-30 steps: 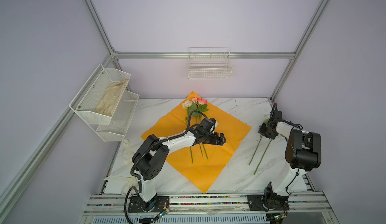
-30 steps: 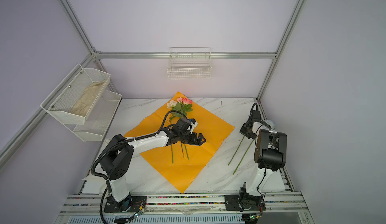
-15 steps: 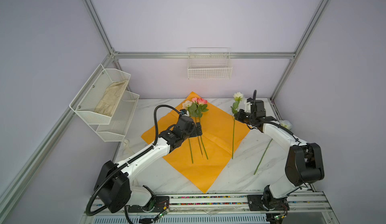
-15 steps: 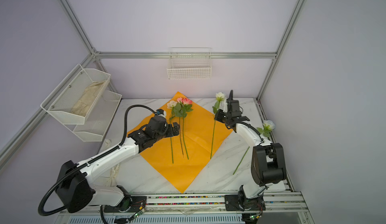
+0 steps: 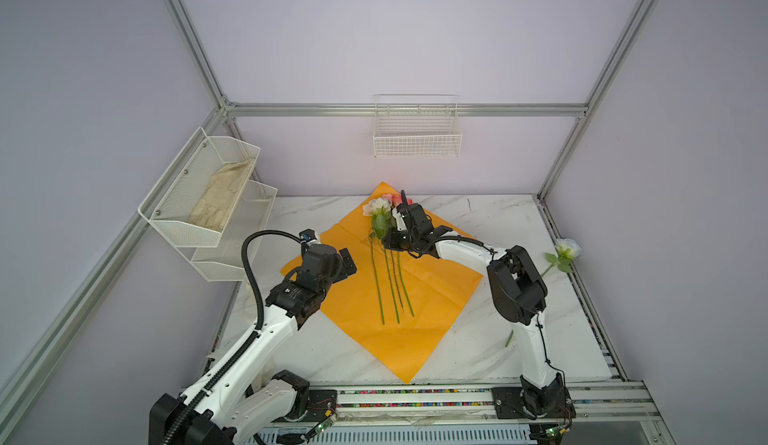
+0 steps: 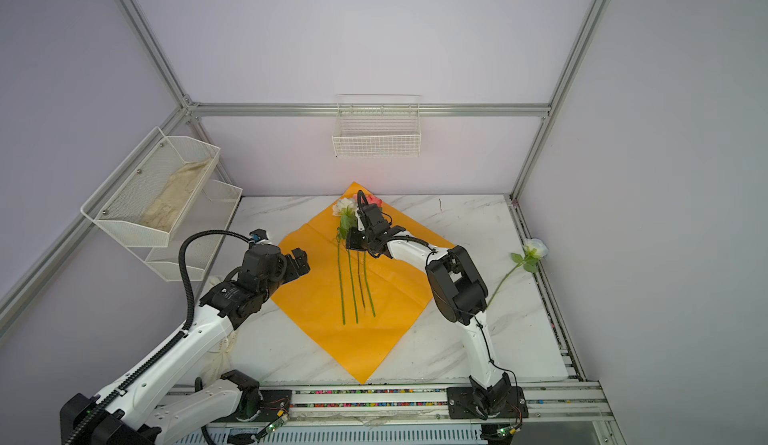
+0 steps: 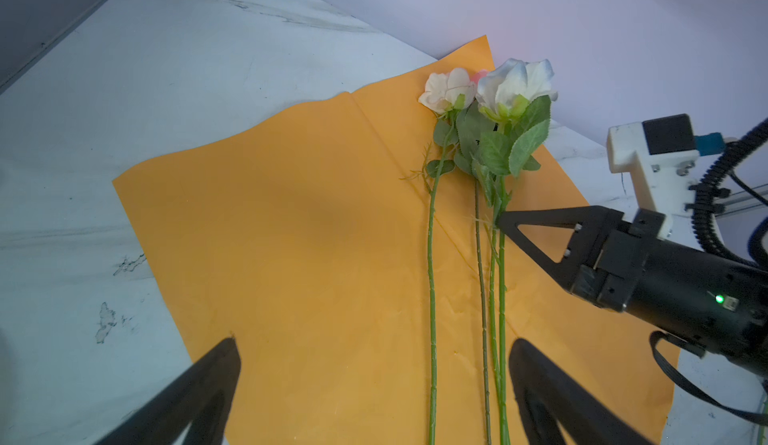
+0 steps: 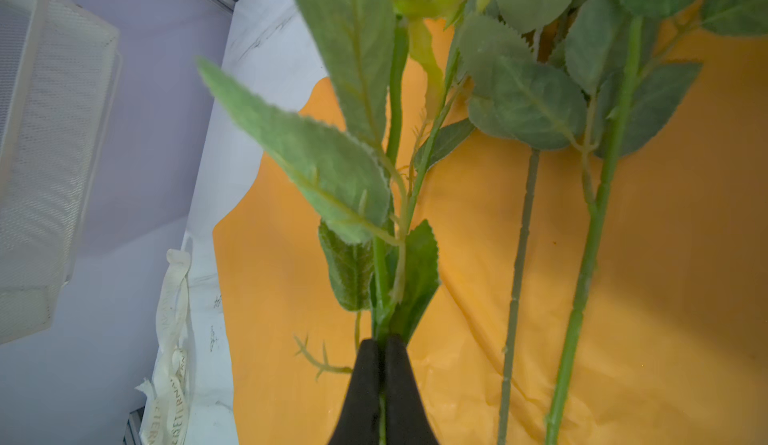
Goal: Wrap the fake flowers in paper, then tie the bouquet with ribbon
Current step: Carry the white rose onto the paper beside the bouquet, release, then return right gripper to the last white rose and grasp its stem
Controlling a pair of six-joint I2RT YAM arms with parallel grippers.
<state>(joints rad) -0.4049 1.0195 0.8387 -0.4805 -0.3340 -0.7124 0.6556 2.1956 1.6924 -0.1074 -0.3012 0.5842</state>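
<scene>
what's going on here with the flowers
Two robot arms are building a bouquet. The right claw is shut on a white rose by its stem, holding it beside the other roses that lie on the orange paper. The left claw is open over the paper's left part, holding nothing. A spare rose lies at the right edge of the table, and a ribbon lies off the paper. Nothing is wrapped or tied yet.
</scene>
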